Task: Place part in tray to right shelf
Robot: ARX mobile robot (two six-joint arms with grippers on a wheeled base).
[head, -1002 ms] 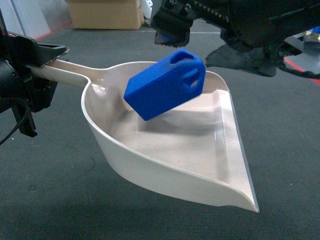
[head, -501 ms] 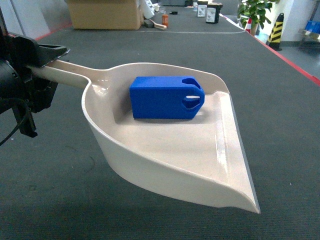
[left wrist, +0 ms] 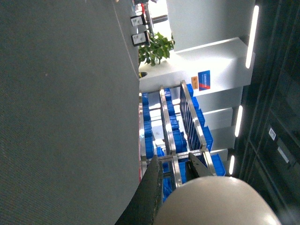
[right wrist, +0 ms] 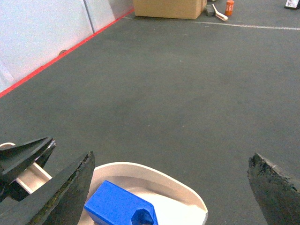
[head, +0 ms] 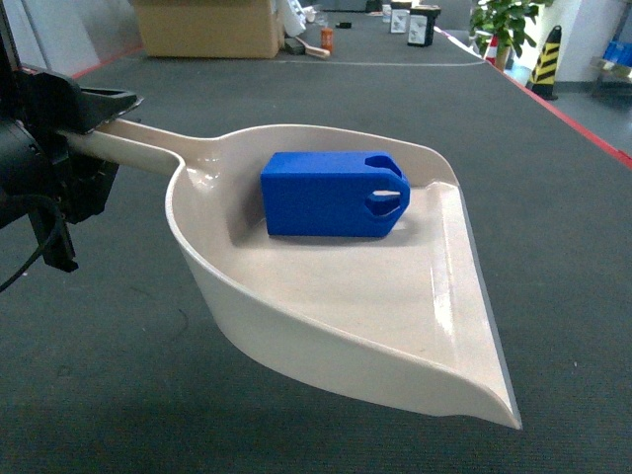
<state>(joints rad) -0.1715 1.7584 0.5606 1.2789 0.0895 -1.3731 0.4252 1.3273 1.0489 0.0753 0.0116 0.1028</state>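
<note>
Part (head: 331, 195): lies flat inside tray (head: 326, 316), toward 12 o'clock.
Left gripper (head: 69, 123): clamped on tray handle, 9 o'clock.
Right gripper (right wrist: 171, 185): jaws wide apart, holding nothing.

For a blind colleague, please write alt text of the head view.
A blue part lies inside a cream tray, which the left gripper holds by its handle above a dark grey table top. A cardboard box stands far behind.

My left gripper (head: 84, 123) sits at the far left of the head view, its fingers (head: 104, 99) clamped on the tray handle (head: 133, 146); my right gripper (right wrist: 171, 183) hangs with its fingers (right wrist: 61, 192) spread wide, gripping nothing.
</note>
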